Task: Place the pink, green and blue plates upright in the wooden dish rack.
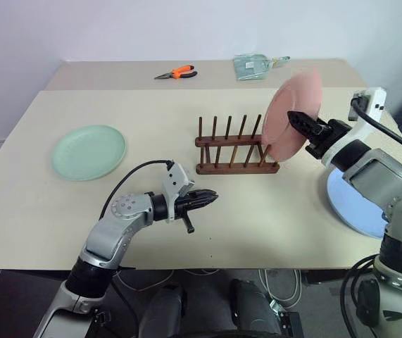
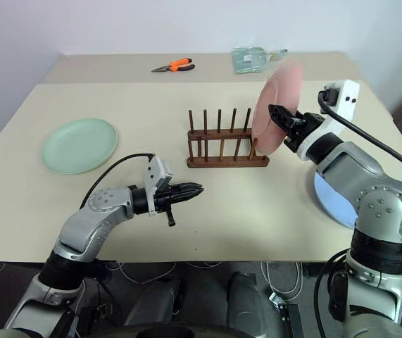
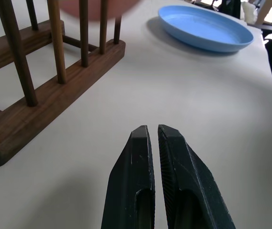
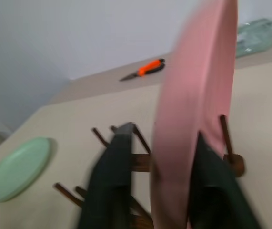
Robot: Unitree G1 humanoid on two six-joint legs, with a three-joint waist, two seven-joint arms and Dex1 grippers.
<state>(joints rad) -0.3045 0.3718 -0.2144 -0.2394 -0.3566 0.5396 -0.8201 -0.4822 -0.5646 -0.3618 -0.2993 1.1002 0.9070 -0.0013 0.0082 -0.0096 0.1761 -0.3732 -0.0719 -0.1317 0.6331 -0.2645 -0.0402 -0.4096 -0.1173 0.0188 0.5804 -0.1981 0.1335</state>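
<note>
The pink plate stands on edge at the right end of the wooden dish rack, leaning to the right. My right gripper straddles its rim; in the right wrist view one finger stands apart from the plate, so the jaws are open around it. The green plate lies flat at the table's left. Partly hidden under my right arm, the blue plate lies flat at the right. My left gripper hovers shut and empty in front of the rack.
Orange-handled pliers and a clear plastic dustpan lie on a second table behind. The table's near edge runs just below my left arm. Open tabletop lies between the green plate and the rack.
</note>
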